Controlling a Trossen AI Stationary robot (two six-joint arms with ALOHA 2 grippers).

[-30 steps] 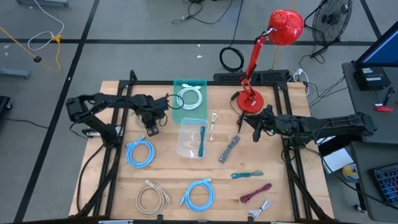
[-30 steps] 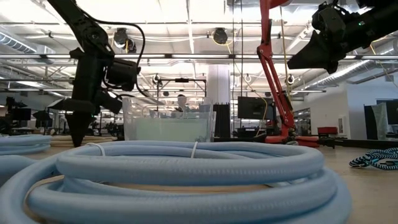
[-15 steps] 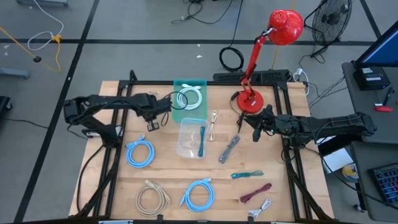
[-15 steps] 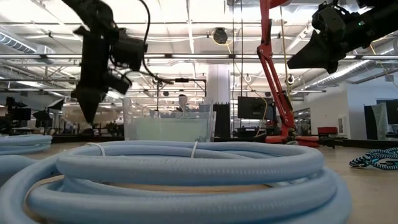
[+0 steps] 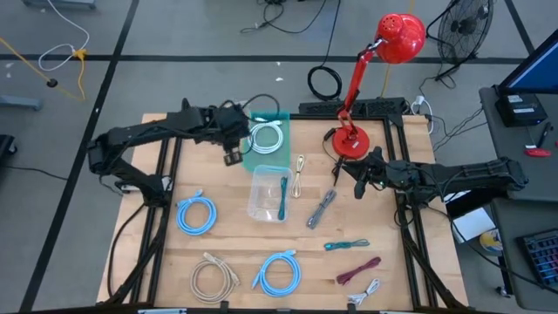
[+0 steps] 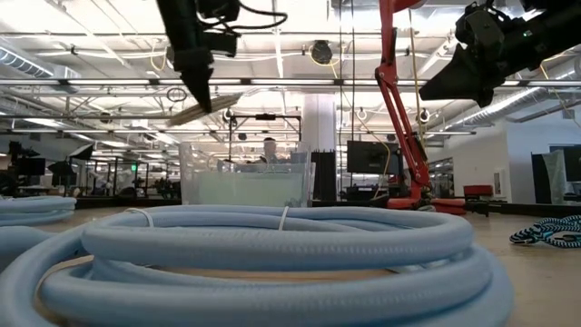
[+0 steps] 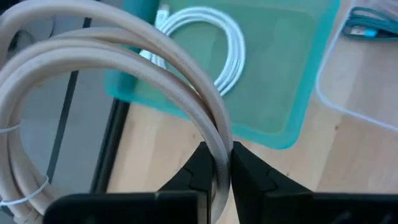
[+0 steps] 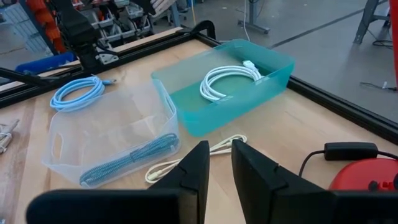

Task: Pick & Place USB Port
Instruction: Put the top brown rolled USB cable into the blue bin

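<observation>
Bright even overhead light, soft shadows; low view foreground blurred w/ ceiling glare.

Beige cable coil [image 7: 118,81] cut off by left wrist view's edge, connector ends out of frame. Left gripper [image 5: 231,150] fingertips too small to resolve from above. Low view: blue cable coil [image 6: 272,254] fills foreground, blocks most of surface; clear bin [image 6: 238,177] base hidden behind it. Right gripper [image 6: 454,77] tips in clear view, small gap visible.
</observation>
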